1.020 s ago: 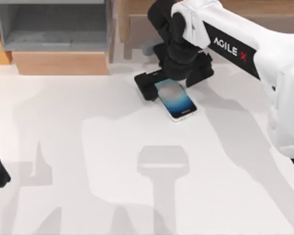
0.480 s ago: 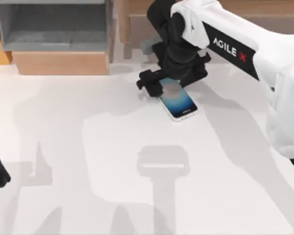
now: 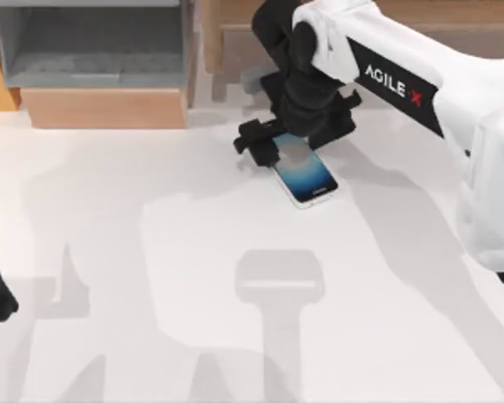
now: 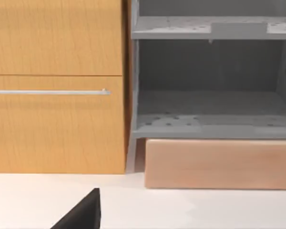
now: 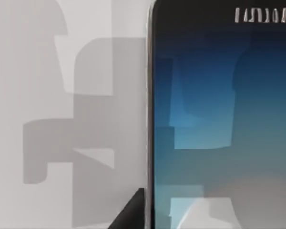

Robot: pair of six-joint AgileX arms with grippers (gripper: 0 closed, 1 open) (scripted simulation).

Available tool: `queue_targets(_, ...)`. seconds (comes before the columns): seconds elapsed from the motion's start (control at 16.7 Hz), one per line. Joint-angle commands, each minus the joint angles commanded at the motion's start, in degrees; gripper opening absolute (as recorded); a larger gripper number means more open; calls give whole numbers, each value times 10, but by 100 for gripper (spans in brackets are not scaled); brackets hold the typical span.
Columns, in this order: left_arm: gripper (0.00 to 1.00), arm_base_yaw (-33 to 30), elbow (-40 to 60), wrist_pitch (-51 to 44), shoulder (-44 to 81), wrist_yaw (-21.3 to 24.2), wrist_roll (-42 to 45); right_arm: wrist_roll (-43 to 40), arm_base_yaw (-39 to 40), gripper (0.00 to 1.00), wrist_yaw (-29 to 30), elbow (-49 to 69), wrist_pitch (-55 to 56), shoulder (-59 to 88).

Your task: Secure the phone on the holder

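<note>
Right gripper (image 3: 279,143) sits over the smartphone (image 3: 307,175) at the table's twelve o'clock, fingers pinching its far end (grasp step); next, lift toward a holder. Left arm parked.

Blue-screened phone (image 3: 306,173) with black bezel, white table (image 3: 151,294), orange wood cabinet (image 4: 57,86), grey shelf (image 4: 209,129)

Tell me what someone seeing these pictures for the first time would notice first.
Most striking is the phone, its blue screen glowing, lying flat on the white table just right of centre near the far edge. The right tool is down over its far end, under the white arm lettered AgileX. At the far left stand a grey shelf unit and a wooden cabinet.
</note>
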Motion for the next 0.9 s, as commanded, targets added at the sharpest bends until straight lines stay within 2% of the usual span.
queue_targets(0.9,100,0,0,0,0,0,0,0,-1,0,1,53,-53,-18)
